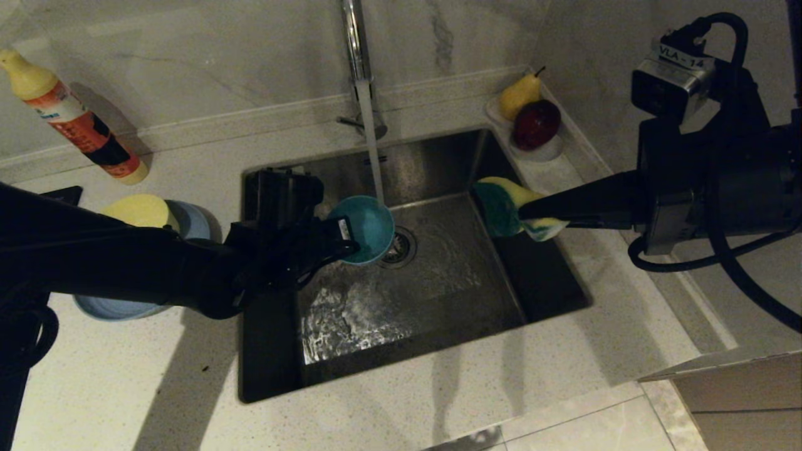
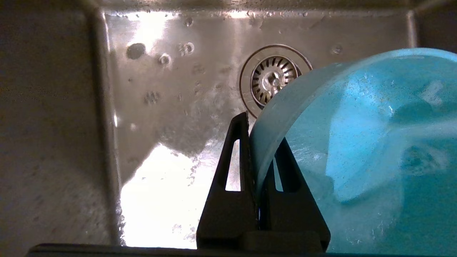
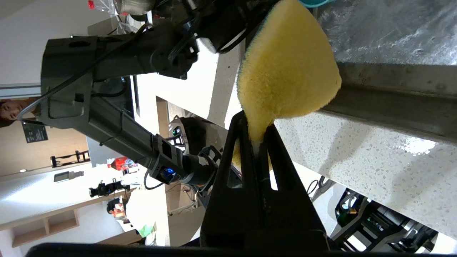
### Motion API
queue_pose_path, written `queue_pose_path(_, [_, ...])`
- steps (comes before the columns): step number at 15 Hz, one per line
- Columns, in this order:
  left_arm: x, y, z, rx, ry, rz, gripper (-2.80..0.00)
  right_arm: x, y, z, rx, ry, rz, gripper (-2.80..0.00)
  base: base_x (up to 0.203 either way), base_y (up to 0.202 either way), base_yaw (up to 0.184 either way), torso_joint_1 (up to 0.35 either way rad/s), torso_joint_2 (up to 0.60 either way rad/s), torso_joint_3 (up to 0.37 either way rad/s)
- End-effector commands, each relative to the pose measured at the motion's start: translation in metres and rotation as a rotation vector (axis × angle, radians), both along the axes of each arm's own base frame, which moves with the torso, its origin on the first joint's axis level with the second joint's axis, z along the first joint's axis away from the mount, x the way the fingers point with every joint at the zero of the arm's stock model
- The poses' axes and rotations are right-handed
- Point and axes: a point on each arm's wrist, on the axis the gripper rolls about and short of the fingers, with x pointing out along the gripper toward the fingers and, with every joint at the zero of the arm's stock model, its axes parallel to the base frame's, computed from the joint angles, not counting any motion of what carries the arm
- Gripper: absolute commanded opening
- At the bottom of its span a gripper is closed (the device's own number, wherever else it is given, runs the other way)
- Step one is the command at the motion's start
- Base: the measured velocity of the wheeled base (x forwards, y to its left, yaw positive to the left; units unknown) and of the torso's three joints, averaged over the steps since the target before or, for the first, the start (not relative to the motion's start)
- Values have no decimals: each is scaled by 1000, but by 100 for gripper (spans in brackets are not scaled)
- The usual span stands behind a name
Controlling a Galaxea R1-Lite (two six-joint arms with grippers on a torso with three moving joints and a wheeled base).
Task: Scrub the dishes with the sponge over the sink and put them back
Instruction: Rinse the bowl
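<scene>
Left gripper: the left gripper has its two fingers pinched on the rim of the teal-blue bowl, one finger inside, one outside.
Teal-blue bowl: held roughly upright above the sink, its opening facing up toward the head camera; the tap's water stream meets its upper rim.
Right gripper: the right gripper reaches in from 3 o'clock, fingers clamped tight on the sponge.
Sponge: squeezed to a wedge in the grip, yellow face toward the wrist camera, green face toward the bowl; it hangs over the sink's 3 o'clock edge, apart from the bowl.
Sink: wet steel floor, drain strainer just beside the bowl's rim.
Other dishes: yellow bowl and light-blue plate on the counter at 9 o'clock of the sink, partly behind the left arm.
Counter: pear and red apple at 1 o'clock; soap bottle at 10 o'clock.
</scene>
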Motion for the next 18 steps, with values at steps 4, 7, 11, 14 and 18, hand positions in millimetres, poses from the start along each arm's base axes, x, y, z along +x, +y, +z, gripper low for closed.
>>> queue_pose_path(4, [11, -5, -9, 0, 9, 11, -280, 0, 0, -4, -5, 13, 1, -280, 0, 0, 0, 0, 0, 0])
queue_pose_path(7, [-6, 2, -1, 3, 37, -14, -280, 1, 0, -5, -8, 19, 1, -280, 0, 0, 0, 0, 0, 0])
queue_pose_path(11, [-14, 5, 1, -23, 68, -25, -280, -1, 0, -7, -8, 22, 5, -280, 0, 0, 0, 0, 0, 0])
queue_pose_path(14, [-17, 3, -8, -19, 100, -55, -280, -1, -1, -8, -12, 26, 2, -280, 0, 0, 0, 0, 0, 0])
queue_pose_path(18, [-9, -1, -16, -15, 110, -56, -280, -2, -2, -7, -5, 16, 2, -280, 0, 0, 0, 0, 0, 0])
